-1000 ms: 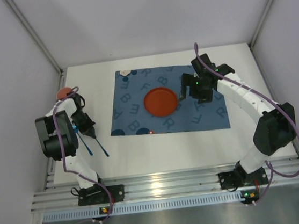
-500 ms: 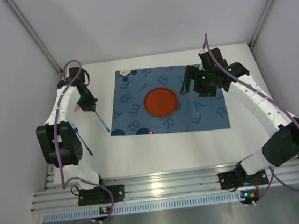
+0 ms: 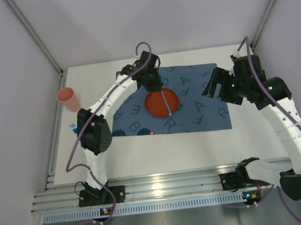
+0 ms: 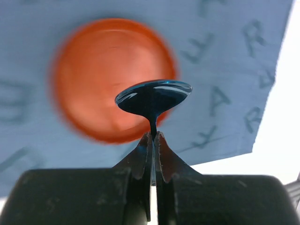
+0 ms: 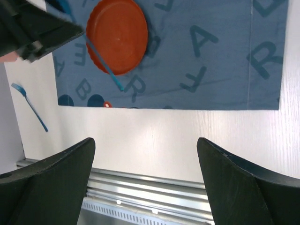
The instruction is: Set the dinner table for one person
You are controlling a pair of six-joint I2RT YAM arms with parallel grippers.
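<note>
Plain white matte dinner table (image 3: pixel 160 149); left gripper (image 4: pixel 153 136) clamps what seems a blue spoon (image 4: pixel 153 96); right gripper (image 5: pixel 145 140) apart.

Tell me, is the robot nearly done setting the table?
About halfway. Done: the orange plate sits on the blue mat. In hand: the left gripper is shut on the blue spoon, holding it above the plate. Left: the spoon needs laying down, and the blue fork and pink cup wait near the dinner table's left edge, off the mat. The right gripper is open and empty.
</note>
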